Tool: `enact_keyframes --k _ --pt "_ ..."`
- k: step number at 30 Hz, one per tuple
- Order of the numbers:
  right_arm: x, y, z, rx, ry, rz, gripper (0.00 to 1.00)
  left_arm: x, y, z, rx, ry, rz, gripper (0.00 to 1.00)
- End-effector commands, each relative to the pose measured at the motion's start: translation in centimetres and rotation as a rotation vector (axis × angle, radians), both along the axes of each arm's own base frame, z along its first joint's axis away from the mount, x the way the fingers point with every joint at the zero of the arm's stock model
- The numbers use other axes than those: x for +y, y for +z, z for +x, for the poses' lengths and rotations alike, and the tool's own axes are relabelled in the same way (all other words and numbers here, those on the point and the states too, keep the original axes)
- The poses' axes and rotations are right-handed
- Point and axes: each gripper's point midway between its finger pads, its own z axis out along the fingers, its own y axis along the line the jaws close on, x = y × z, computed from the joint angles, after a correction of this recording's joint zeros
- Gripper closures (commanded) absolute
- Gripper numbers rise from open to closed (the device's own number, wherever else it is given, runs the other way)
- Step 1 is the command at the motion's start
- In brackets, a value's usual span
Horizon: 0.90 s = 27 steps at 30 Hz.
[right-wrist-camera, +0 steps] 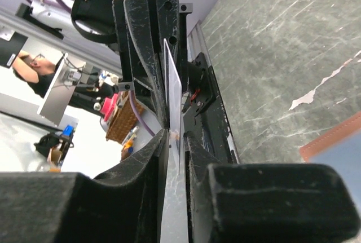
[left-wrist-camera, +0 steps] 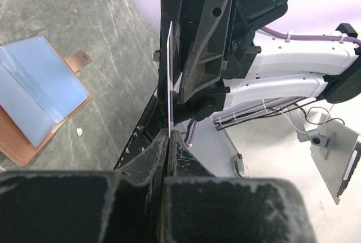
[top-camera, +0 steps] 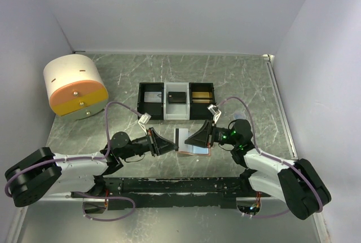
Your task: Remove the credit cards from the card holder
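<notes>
- The small flat salmon-orange folding card holder (left-wrist-camera: 39, 85) lies spread open on the grey-green marbled counter (top-camera: 242, 79), lining side up, near the front edge and between the two arms.
- Its inside is light blue, with a slip pocket running across it. The orange leather shows only as a thin border round the blue and as a wider strip at one end.
- A short orange closing strap (left-wrist-camera: 79, 60) with a small snap sticks out from one side (it lies flat on the counter).
- The left tool (left-wrist-camera: 168, 138) is pinched fully together on one end of a thin white card (right-wrist-camera: 175, 85), which it holds flat above the counter, clear of the holder.
- The right tool (right-wrist-camera: 175, 141) meets it head-on. Its jaws stand a little apart and straddle the card's other end, with a sliver of gap visible on one side.
- Behind the holder sits a black-and-white three-compartment tray (top-camera: 176, 101) with flat items in its bins.
- A white drum-shaped box with an orange and yellow front (top-camera: 76, 87) stands at the far left.
</notes>
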Motion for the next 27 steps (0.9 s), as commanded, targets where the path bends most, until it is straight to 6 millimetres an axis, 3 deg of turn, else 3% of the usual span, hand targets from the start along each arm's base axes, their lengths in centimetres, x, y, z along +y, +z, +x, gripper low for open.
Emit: enact_keyframes --k 1,9,13,18,21,27 --pt "0.3 1.2 -0.7 -0.064 0.082 0.003 0.85 -0.2 3.2 0.3 -0.06 -0.004 -0.083 0.93" --pt "0.4 2.8 -0.6 -0.051 0.066 0.059 0.86 -0.1 3.8 -0.1 -0.071 -0.017 -0.12 0.93" --pt "0.3 3.7 -0.8 -0.045 0.064 0.094 0.88 -0.6 3.2 -0.3 -0.065 -0.045 -0.084 0.93" --pt "0.5 3.6 -0.2 -0.007 0.041 0.098 0.88 -0.3 2.8 -0.4 -0.055 -0.042 -0.093 0.93" --pt "0.6 3.1 0.3 0.005 0.028 0.08 0.94 0.0 2.8 -0.4 -0.052 -0.026 -0.104 0.93" --pt "1.0 3.5 -0.5 -0.001 0.048 0.088 1.0 -0.3 2.2 -0.6 -0.054 -0.052 -0.047 0.91"
